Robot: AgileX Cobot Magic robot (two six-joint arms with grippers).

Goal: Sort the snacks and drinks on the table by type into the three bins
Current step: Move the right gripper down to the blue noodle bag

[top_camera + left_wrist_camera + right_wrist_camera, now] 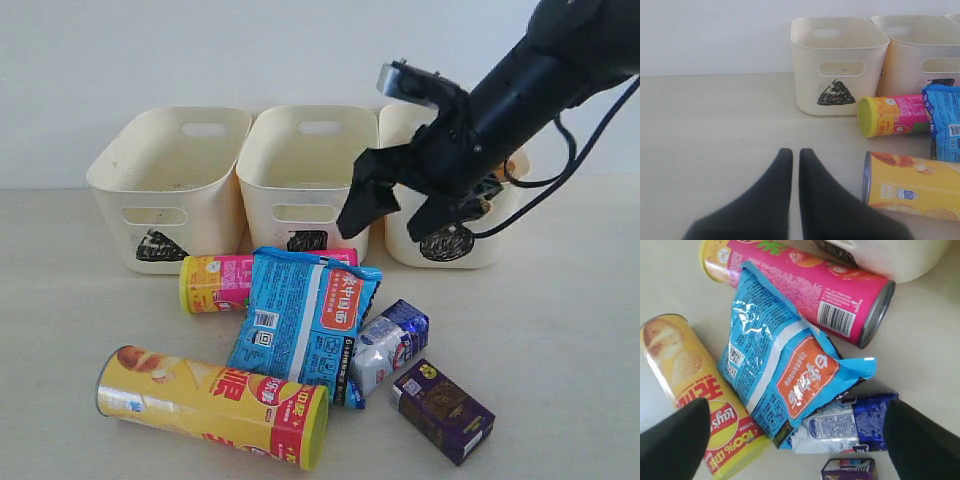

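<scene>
Right hand (pixel 392 222): jaws spread wide, holding nothing; it hangs in the air in front of the square bin (pixel 270 190) and the circle bin (pixel 400 245).
Pile relative to right hand: the snacks and drinks lie below it and nearer the camera; in the right wrist view the blue bag (pixel 305 320) and the white and blue carton (pixel 390 345) sit beneath the gap between its fingers.
Left hand (pixel 792 152): fingers pressed together with nothing between them, well above the bare surface (pixel 560 330).
Things relative to left hand: the yellow canister (pixel 210 405) lies just to its right, the triangle bin (pixel 130 185) ahead.
Yellow canister: on its side, long axis across the exterior view, metal rim to the left.
Pink canister (pixel 215 283): on its side just in front of the triangle and square bins, axis along the bin row, yellow lid to the left.
Blue bag: draped over the pink canister, reaching the yellow one, long axis running front to back.
White and blue carton: on its side against the bag's right edge, set diagonally.
Purple carton (pixel 442 410): flat, just beside the white one, also diagonal.
</scene>
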